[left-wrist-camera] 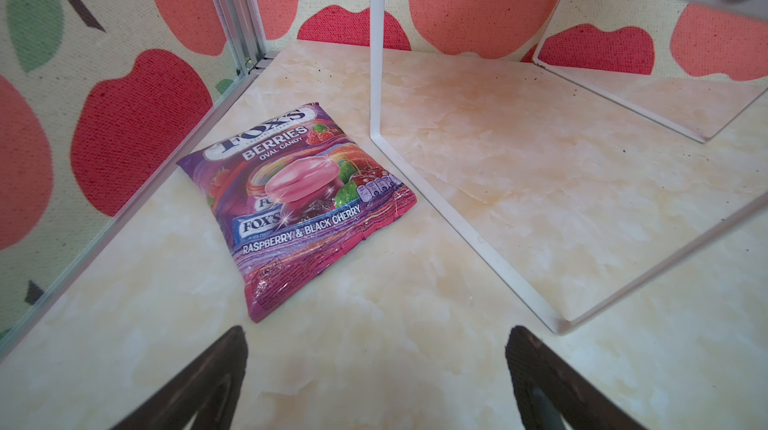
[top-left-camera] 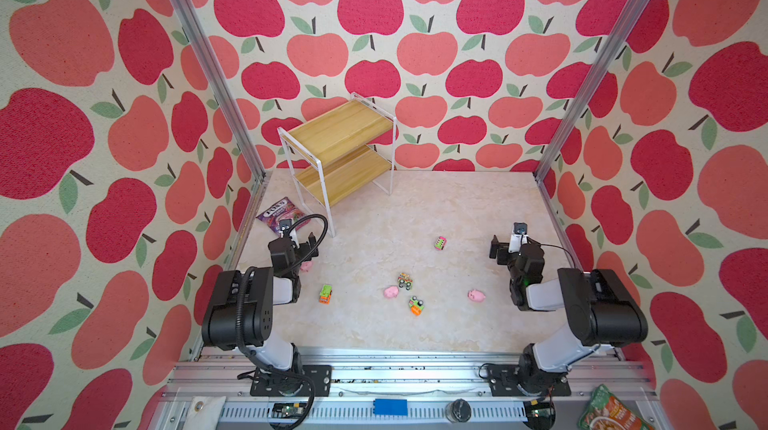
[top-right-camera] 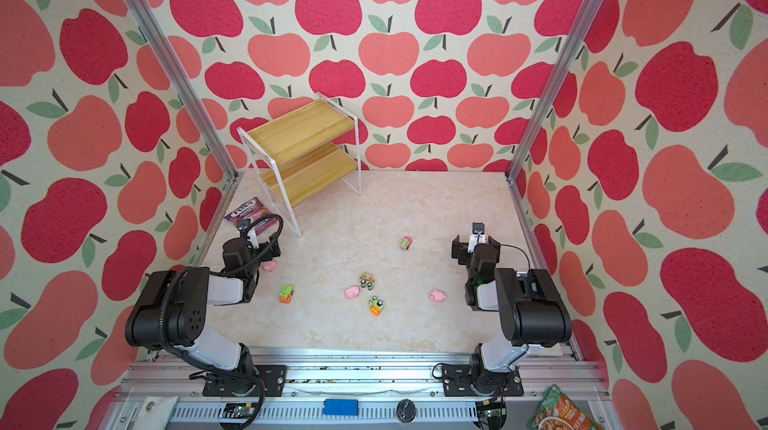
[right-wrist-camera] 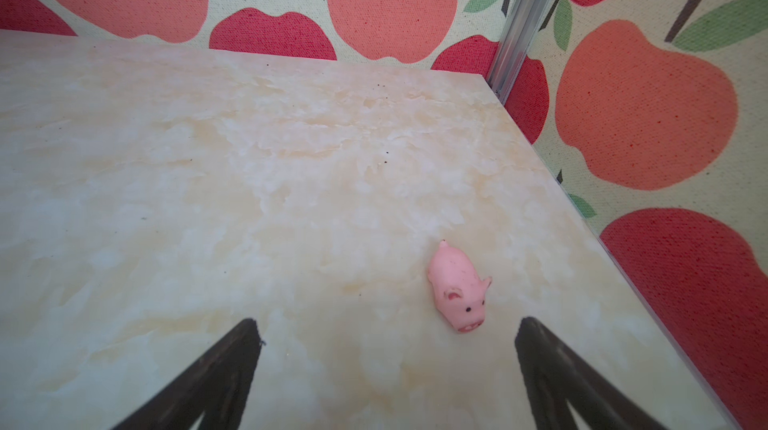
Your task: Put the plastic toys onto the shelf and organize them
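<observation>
We find the plastic toys all on the cream marble-patterned tabletop (top-left-camera: 374, 207), none of them on the small two-tier shelf (top-left-camera: 340, 124) of light yellowish wooden boards in a thin white metal frame. That shelf stands at the back, left of the middle, near the apple-patterned wall.

Well in front of the shelf, right of the middle, the tiny pink toy vehicle (top-left-camera: 441, 243) sits alone. Nearer the arms' bases we see a loose cluster. It is made up of the yellow toy vehicle (top-left-camera: 404, 281), the small pink plastic centre pig (top-left-camera: 390, 292) just beside it, and the orange toy vehicle (top-left-camera: 416, 306) a little closer to the front edge. The green toy vehicle (top-left-camera: 326, 294) lies apart to the left, and the right-side pig (top-left-camera: 476, 295) apart to the right. A third pig (top-left-camera: 306, 266) shows partly from behind the left arm.

A fourth pig (right-wrist-camera: 457, 286) appears to us only in the right wrist view, lying on the marble just ahead of the right gripper (right-wrist-camera: 386, 324). That gripper's dark fingers stand wide apart with nothing between them.

The left gripper (left-wrist-camera: 374, 330) likewise has its fingers spread wide and holds nothing. Ahead of it lies a flat purple foil candy bag (left-wrist-camera: 299, 199), just beside the shelf's white front leg and close to the left wall.
</observation>
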Action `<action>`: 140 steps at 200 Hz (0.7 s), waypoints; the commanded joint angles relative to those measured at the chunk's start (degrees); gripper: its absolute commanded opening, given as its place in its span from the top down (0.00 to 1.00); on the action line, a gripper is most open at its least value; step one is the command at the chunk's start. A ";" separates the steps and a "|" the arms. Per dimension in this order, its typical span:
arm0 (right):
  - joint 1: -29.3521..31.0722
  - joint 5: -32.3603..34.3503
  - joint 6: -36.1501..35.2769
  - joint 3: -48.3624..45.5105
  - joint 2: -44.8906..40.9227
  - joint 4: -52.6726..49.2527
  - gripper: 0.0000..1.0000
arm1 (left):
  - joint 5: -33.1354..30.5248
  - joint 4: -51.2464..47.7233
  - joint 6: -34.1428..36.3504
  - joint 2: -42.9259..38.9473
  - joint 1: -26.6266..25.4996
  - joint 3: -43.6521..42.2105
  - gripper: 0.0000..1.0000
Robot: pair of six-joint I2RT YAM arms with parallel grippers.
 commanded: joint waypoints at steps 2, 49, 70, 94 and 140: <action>-0.39 -0.15 1.02 -1.61 -4.08 1.88 0.01 | -2.26 0.60 0.48 -2.09 -0.36 -0.92 0.01; 2.03 5.46 -0.20 0.67 -14.94 -12.26 0.01 | -8.19 -20.24 -0.77 -16.16 -4.15 3.84 0.01; 2.55 6.88 2.70 6.20 -20.87 -26.27 0.01 | -8.84 -31.54 -3.64 -21.82 -5.02 7.82 0.01; 3.98 4.13 5.71 10.32 -24.95 -33.49 0.01 | -8.12 -44.84 -8.63 -25.55 -4.73 13.24 0.01; 6.69 -19.43 15.19 23.68 -15.70 -34.44 0.03 | 5.72 -58.67 -25.41 -27.86 0.51 21.29 0.07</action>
